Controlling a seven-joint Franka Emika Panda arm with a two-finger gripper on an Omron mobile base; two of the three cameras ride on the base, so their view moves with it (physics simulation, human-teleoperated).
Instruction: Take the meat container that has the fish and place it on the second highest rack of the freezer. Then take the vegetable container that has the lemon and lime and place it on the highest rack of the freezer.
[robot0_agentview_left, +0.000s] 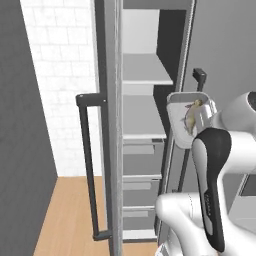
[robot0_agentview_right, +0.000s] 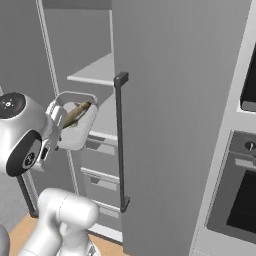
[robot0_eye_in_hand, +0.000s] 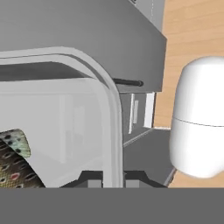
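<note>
The freezer (robot0_agentview_left: 150, 150) stands open, its door (robot0_agentview_left: 113, 125) swung out to the left. My gripper (robot0_agentview_left: 209, 116) is shut on the rim of the white meat container (robot0_agentview_left: 180, 112), which hangs tilted on its side just in front of the opening. The fish (robot0_agentview_left: 192, 116) lies inside the container. The container is about level with the second highest rack (robot0_agentview_left: 142, 120), with the highest rack (robot0_agentview_left: 145, 70) above it. From the right I see the gripper (robot0_agentview_right: 56, 120), container (robot0_agentview_right: 75, 135), fish (robot0_agentview_right: 77, 113) and both racks (robot0_agentview_right: 97, 72) (robot0_agentview_right: 106, 117). In the hand view the fingertips (robot0_eye_in_hand: 94, 182) pinch the rim (robot0_eye_in_hand: 109, 131) beside the fish (robot0_eye_in_hand: 11, 162).
The freezer door's long black bar handle (robot0_agentview_left: 87, 165) juts out at left. A closed grey door with its own black handle (robot0_agentview_right: 120, 140) flanks the opening on the right. Drawers (robot0_agentview_left: 142, 175) sit below the racks. A built-in oven (robot0_agentview_right: 240, 200) is further right. White tiled wall (robot0_agentview_left: 65, 75) is at left.
</note>
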